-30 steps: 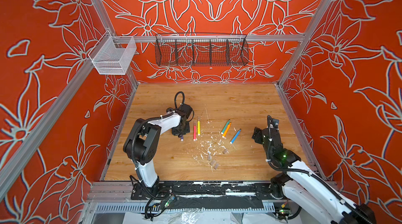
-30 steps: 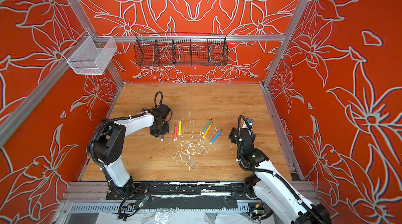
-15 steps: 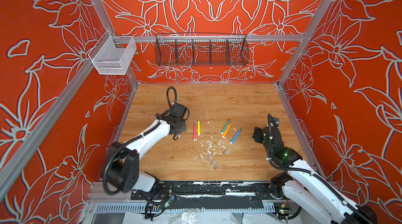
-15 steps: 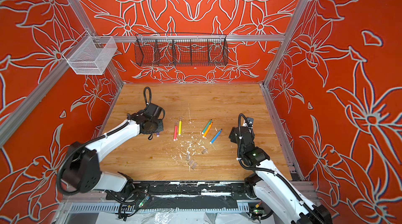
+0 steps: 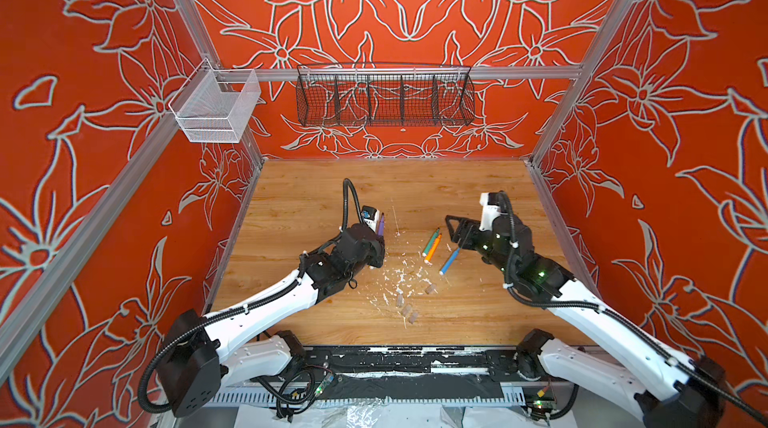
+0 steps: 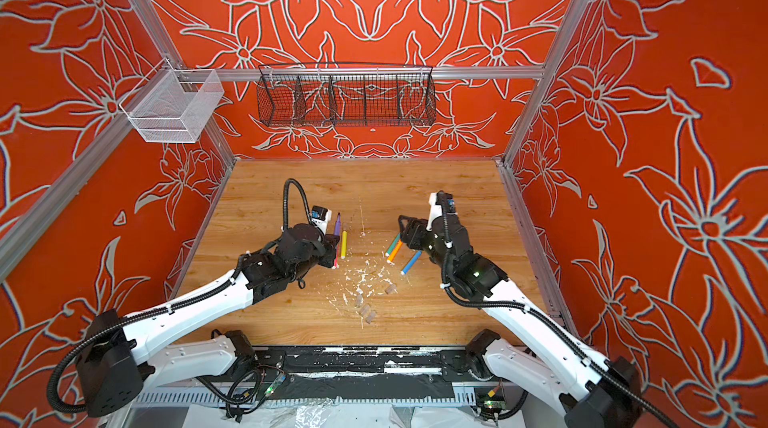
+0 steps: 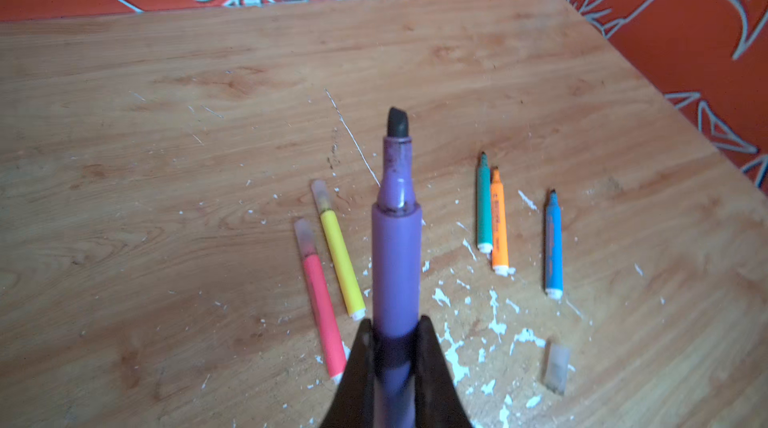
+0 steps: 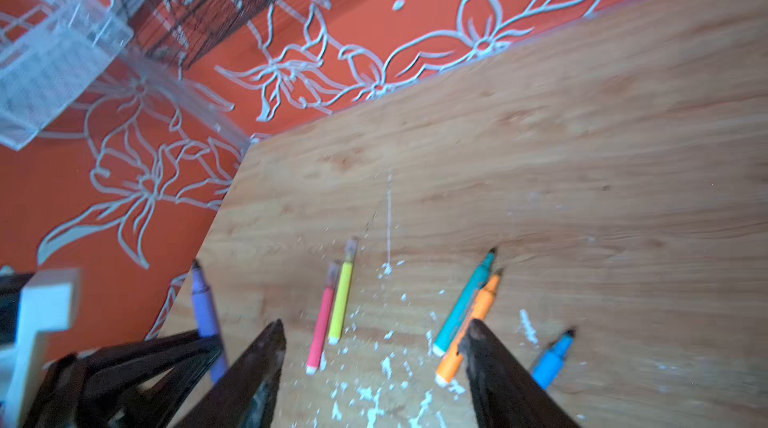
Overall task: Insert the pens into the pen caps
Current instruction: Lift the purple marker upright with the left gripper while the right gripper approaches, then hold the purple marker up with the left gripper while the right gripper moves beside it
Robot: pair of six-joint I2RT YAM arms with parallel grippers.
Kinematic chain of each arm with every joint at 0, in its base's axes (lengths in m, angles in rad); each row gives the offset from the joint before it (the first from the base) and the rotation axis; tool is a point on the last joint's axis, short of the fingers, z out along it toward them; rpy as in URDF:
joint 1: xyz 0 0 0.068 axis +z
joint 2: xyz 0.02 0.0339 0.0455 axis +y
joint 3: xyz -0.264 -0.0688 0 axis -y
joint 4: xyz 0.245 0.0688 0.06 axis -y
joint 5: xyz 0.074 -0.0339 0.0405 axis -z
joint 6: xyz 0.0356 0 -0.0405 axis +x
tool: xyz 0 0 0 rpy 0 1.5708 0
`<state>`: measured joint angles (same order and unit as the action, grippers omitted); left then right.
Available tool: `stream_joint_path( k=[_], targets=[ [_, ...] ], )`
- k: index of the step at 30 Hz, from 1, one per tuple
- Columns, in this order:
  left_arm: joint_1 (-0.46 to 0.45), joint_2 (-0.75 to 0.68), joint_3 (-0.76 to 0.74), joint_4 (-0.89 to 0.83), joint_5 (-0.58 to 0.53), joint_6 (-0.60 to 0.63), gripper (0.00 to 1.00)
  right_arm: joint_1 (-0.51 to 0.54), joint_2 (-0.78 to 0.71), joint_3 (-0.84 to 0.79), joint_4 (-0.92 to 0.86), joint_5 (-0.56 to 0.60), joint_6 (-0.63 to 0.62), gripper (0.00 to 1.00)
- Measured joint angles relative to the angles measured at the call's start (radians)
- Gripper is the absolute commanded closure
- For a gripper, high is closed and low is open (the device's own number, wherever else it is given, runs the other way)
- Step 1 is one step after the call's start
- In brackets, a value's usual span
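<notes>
My left gripper [image 7: 395, 330] is shut on the purple pen [image 7: 395, 255], held off the table with its dark tip bare; both top views show it [image 5: 380, 225] [image 6: 337, 224]. A pink pen [image 7: 318, 301] and a yellow pen [image 7: 340, 259] lie side by side, each wearing a clear cap. Green [image 5: 431, 239], orange [image 5: 434, 248] and blue [image 5: 449, 261] pens lie uncapped further right. My right gripper [image 5: 453, 232] [image 8: 374, 326] hovers open above those three, holding nothing. Several loose pen caps [image 5: 406, 309] lie nearer the front, one also in the left wrist view [image 7: 557, 365].
White flecks of debris [image 5: 401, 278] litter the wooden table [image 5: 316, 197] around the caps. A black wire basket [image 5: 384, 95] hangs on the back wall and a white mesh basket [image 5: 216, 108] on the left wall. Red walls close in three sides.
My left arm has swung round and lifted the purple pen off the table. My right gripper has moved left over the green and orange pens, its jaws somewhat narrower.
</notes>
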<state>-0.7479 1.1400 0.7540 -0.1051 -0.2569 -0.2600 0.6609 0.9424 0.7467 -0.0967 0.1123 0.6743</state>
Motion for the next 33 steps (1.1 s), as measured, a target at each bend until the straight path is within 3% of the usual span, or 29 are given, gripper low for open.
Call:
stream_joint_path(
  k=[5, 12, 18, 33],
  targets=[
    [-0.055, 0.000, 0.002, 0.083, 0.040, 0.082, 1.00, 0.113, 0.035, -0.002, 0.063, -0.042, 0.031, 0.29],
    [-0.071, 0.021, 0.003, 0.136, 0.153, 0.132, 1.00, 0.179, 0.068, -0.003, 0.129, -0.076, 0.060, 0.29],
    [-0.085, 0.060, 0.007, 0.141, 0.216, 0.155, 1.00, 0.198, 0.091, -0.004, 0.155, -0.097, 0.070, 0.29],
    [-0.092, 0.062, 0.013, 0.145, 0.294, 0.179, 1.00, 0.204, 0.132, -0.003, 0.184, -0.105, 0.090, 0.47]
  ],
)
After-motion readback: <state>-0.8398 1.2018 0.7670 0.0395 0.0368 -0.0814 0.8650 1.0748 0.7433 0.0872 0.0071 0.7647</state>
